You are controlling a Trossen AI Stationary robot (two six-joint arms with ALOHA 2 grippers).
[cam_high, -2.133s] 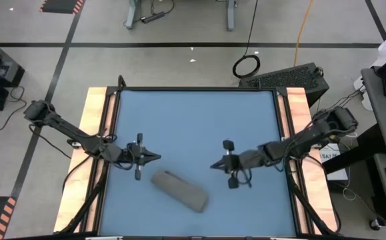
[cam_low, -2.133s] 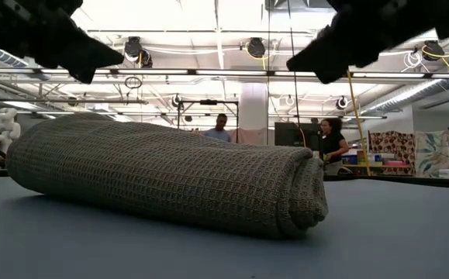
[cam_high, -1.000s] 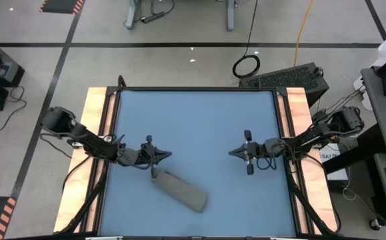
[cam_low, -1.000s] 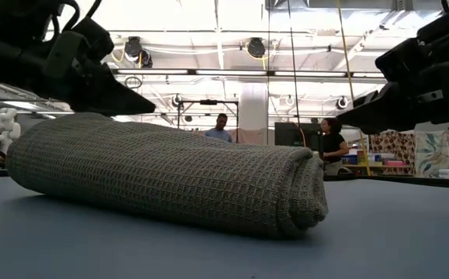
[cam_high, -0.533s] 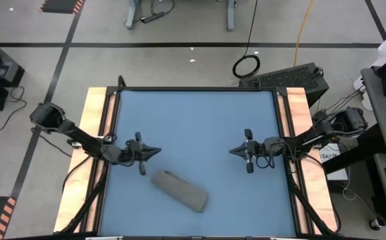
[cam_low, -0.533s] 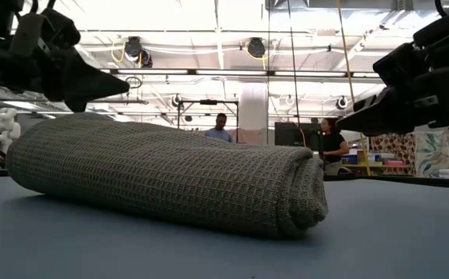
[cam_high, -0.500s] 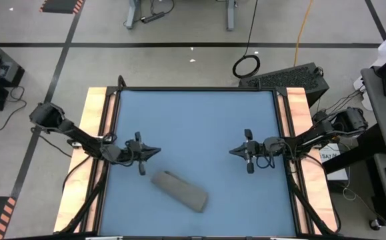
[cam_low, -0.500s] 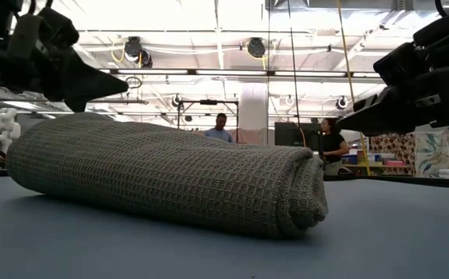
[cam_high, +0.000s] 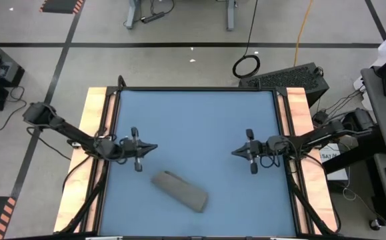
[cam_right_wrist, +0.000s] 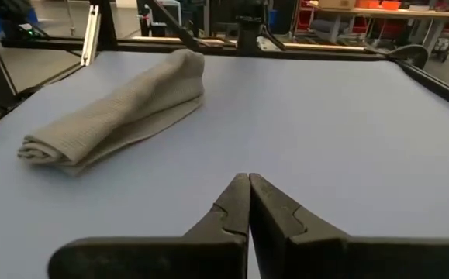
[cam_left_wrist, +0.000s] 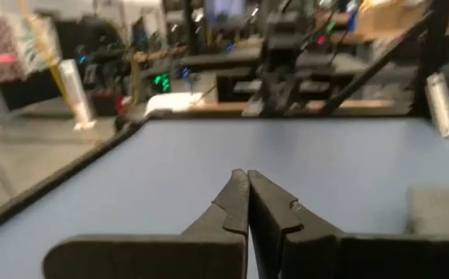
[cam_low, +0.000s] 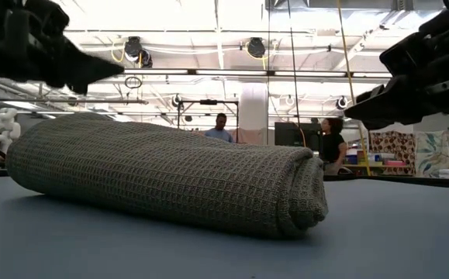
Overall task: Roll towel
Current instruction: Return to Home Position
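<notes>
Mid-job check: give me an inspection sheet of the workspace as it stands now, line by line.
Surface: blue tabletop, bare apart from the towel.
Job's things: grey towel lies rolled, diagonal, near the front edge; neither arm touches it.
Clutter: nothing seen.
Grippers: left gripper shut, raised, back from the roll's left end; right gripper shut, raised behind and to the right of the roll.
Cables: coiled black cable and orange cable on the floor beyond the table.
Surroundings: standing person and second person far behind.
</notes>
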